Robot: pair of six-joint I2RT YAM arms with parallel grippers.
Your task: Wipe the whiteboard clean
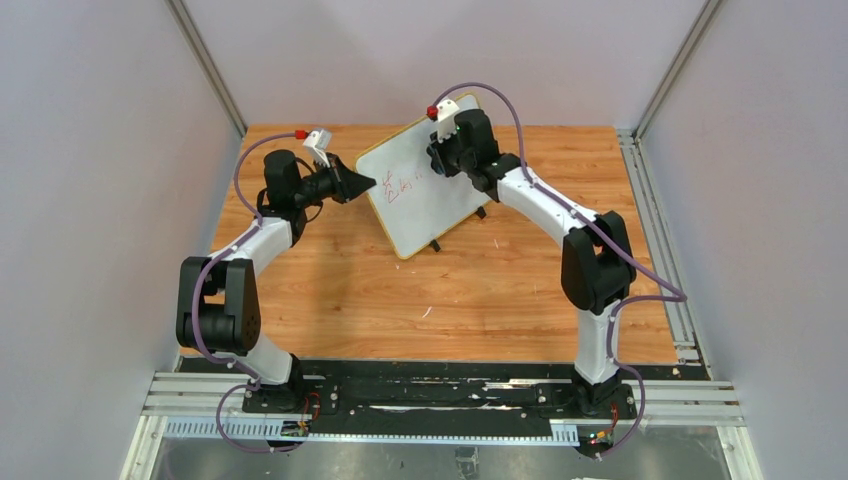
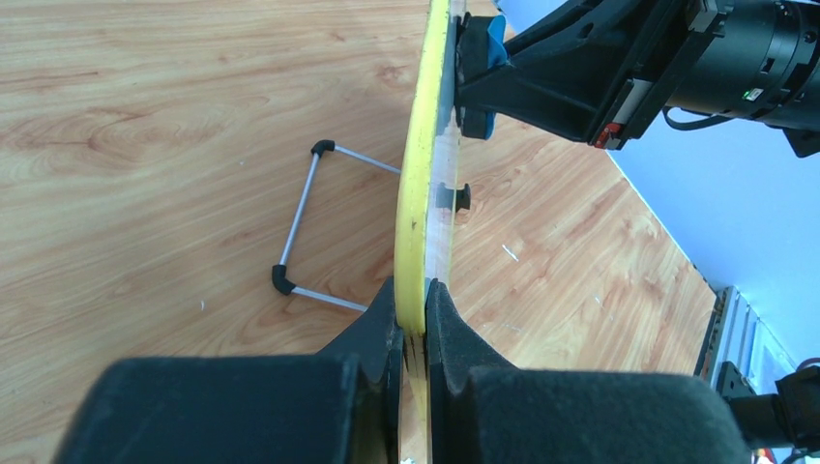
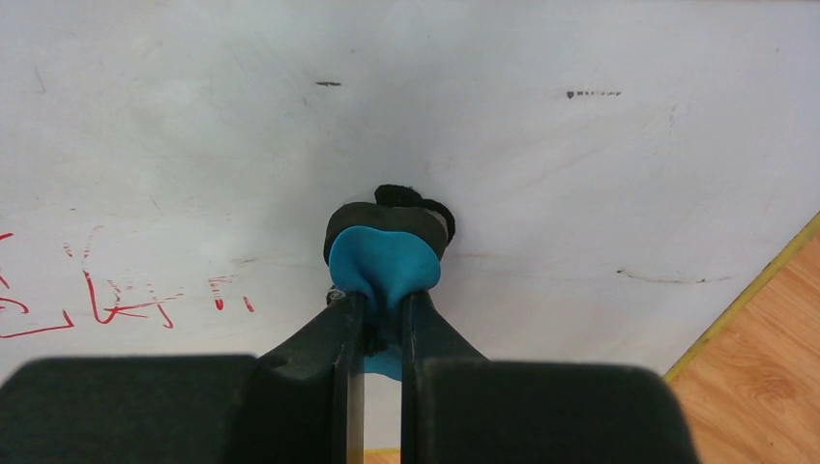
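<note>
Two robot arms work on a small whiteboard (image 1: pixel 432 205) that stands tilted on a wooden table (image 1: pixel 450 295).

The left pincer (image 2: pixel 414 302) is closed tight on the board's thin yellow rim (image 2: pixel 418 174), with one black finger on each face. From this pincer's own camera the board is seen edge-on, running straight away from the fingertips. Just to the left of the tips, behind the board, a bent wire stand (image 2: pixel 302 227) with black corner caps rests on the wood.

The right pincer (image 3: pixel 377 311) is clamped shut on a blue eraser (image 3: pixel 385 259) with a black pad at its front. The pad is pressed against the white face directly ahead of the fingertips. From above, this pincer meets the upper part of the board, across the face from the left pincer.

Red handwriting (image 3: pixel 116 302) lies to the left of the right pincer, level with its fingertips, on the stretch of board between the two pincers. The strokes look like handwritten characters but are too loose and small to read. Up and to the right of the eraser is a short dark smudge (image 3: pixel 592 94), and other faint grey streaks cross the white surface nearby. Further right and lower, past the right finger, the yellow rim meets bare wood.
</note>
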